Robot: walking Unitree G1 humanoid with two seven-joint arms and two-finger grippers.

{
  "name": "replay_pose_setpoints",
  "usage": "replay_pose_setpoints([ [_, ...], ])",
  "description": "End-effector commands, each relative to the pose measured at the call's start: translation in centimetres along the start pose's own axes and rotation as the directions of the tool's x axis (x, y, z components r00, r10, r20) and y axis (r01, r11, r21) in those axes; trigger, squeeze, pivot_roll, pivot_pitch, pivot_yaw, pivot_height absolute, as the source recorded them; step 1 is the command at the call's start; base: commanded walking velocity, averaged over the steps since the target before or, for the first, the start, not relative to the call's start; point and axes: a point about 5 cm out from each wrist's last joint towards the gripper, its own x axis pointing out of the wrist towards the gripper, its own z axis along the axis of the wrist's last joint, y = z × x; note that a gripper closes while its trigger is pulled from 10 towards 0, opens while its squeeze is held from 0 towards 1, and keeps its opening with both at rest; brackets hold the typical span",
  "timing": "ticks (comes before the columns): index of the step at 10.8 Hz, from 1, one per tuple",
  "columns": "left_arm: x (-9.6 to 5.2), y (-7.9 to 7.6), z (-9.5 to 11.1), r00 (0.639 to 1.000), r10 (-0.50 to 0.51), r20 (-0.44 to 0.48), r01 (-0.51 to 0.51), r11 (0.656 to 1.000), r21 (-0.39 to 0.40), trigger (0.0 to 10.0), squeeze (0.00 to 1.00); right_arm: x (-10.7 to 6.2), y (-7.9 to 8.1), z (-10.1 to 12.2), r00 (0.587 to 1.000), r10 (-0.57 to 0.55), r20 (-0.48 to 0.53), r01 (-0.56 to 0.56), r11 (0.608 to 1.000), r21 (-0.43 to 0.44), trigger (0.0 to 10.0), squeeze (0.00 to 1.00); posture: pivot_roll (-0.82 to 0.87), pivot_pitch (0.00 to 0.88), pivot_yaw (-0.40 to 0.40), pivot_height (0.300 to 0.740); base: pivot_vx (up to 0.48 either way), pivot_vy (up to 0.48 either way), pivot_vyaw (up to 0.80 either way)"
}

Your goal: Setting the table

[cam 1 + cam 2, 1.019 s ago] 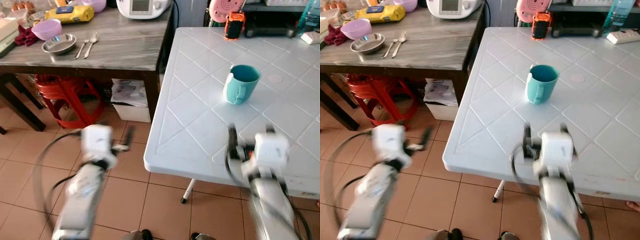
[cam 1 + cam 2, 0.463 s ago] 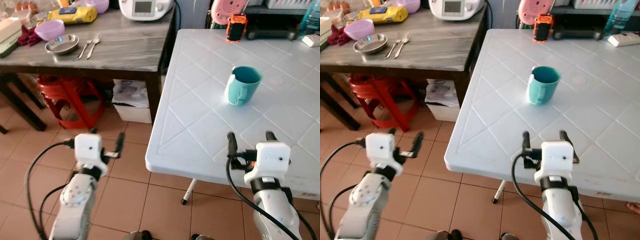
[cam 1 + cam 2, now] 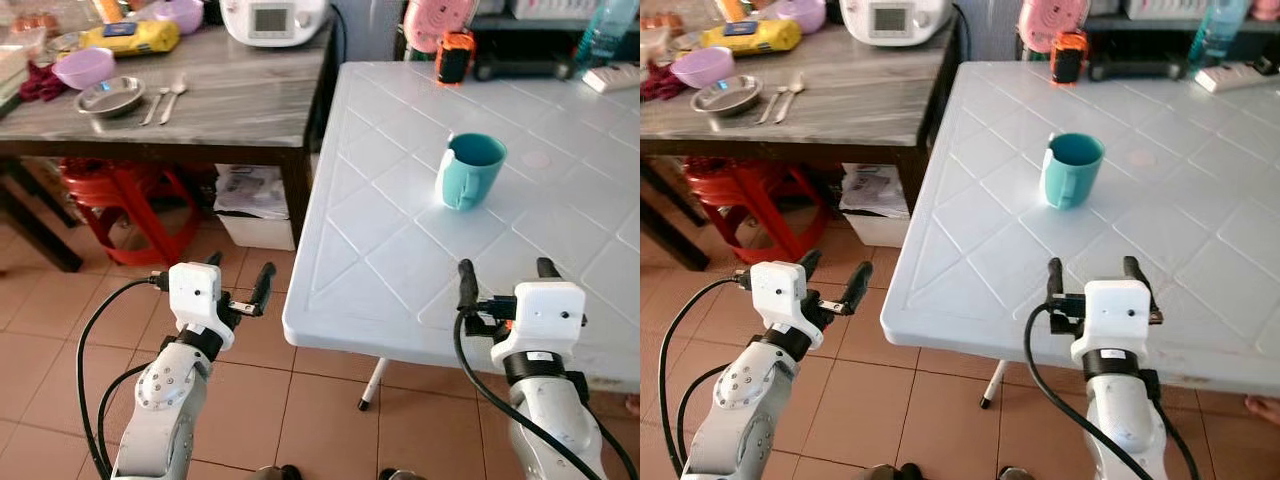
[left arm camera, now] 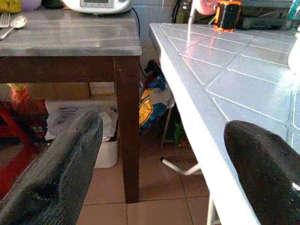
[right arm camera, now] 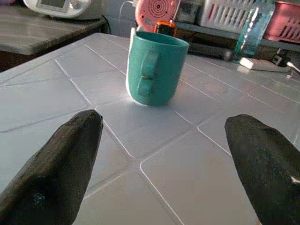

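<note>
A teal mug (image 3: 470, 170) stands upright on the white plastic table (image 3: 380, 250), handle turned toward me. My right gripper (image 3: 505, 270) hovers open over the table's near edge, with the mug (image 5: 154, 68) straight ahead between its fingers and well apart from them. My left gripper (image 3: 238, 272) is open and empty over the tiled floor, just left of the table's corner. On the wooden side table (image 3: 240, 100) at the far left lie a steel bowl (image 3: 110, 96), a purple bowl (image 3: 82, 68), and a fork and spoon (image 3: 165, 100).
A red stool (image 3: 125, 195) and a white box of papers (image 3: 255, 195) sit under the wooden table. A white appliance (image 3: 275, 18) and a yellow packet (image 3: 130, 38) stand at its back. An orange-black device (image 3: 455, 57) and a power strip (image 3: 615, 76) lie at the white table's far side.
The blur from a second ago is gone and both arms have steadied in about the same places. The view has shifted slightly. Both grippers stay open and the mug has not moved.
</note>
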Motion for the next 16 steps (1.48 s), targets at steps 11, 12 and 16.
replay_pose_setpoints([
  [11, -0.19, -0.42, -0.01, 0.997, -0.073, -0.017, 0.073, 0.997, 0.005, 10.0, 0.0, -0.12, 0.52, 0.01, 1.0, 0.007, 0.0, -0.007, 1.0, 0.002, 10.0, 0.0, -0.06, 0.117, 0.11, 0.74, 0.101, 0.0, 0.0],
  [12, -0.2, -0.39, -0.09, 0.997, -0.074, -0.021, 0.074, 0.997, 0.008, 10.0, 0.0, -0.15, 0.6, -0.04, 1.0, 0.009, -0.002, -0.009, 1.0, 0.003, 10.0, 0.0, -0.06, 0.118, 0.111, 0.74, 0.292, 0.0, 0.0],
  [16, -0.29, -0.38, -0.36, 0.997, -0.074, -0.033, 0.074, 0.997, 0.006, 10.0, 0.0, 0.06, 0.48, -0.07, 1.0, 0.006, -0.002, -0.006, 1.0, -0.002, 10.0, 0.0, -0.07, 0.122, 0.107, 0.74, 0.219, 0.0, 0.0],
])
